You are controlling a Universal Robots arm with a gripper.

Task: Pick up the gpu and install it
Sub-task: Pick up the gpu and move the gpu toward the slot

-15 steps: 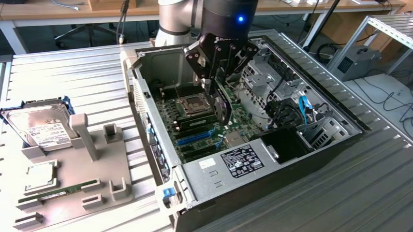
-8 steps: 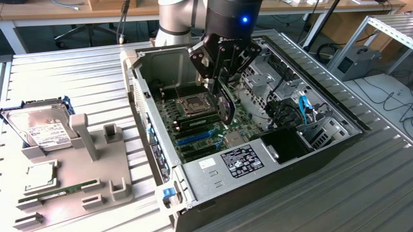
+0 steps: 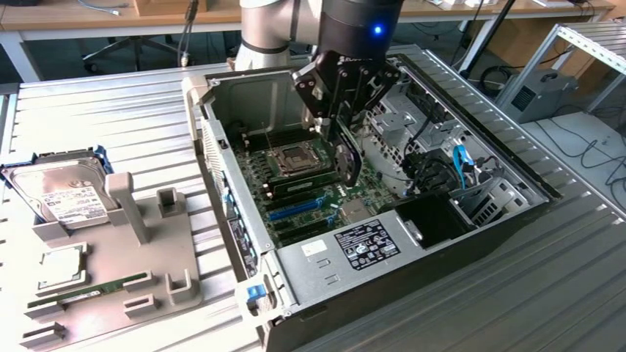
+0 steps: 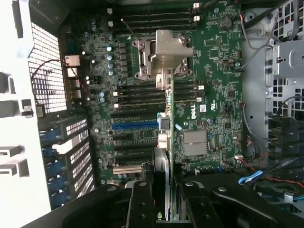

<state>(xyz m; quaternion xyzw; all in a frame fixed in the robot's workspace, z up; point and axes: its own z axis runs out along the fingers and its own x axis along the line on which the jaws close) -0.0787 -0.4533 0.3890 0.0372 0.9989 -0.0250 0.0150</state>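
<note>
Item: gpu (image 3: 345, 170), upright and edge-down inside the open computer case (image 3: 217, 158), above the motherboard (image 4: 213, 61), presumably so its connector edge can meet a slot. End effector (image 3: 342, 136): clamped on the card's upper edge. Case: mid-table (image 3: 117, 110).

Even bright room light, washed-out glare on the pale case wall (image 4: 19, 142), deep shadow around the fingers (image 4: 140, 204)

This is a robotics lab or workshop: a robot arm (image 3: 266, 29) has its gripper (image 3: 339, 141) inside an open computer case (image 3: 430, 282) on a ribbed aluminium table (image 3: 117, 110). A grey parts fixture (image 3: 108, 279) near the table's edge holds a hard drive (image 3: 64, 194). Behind are desks (image 3: 88, 15), loose cables (image 3: 597, 150) and an aluminium frame (image 3: 587, 31).
</note>
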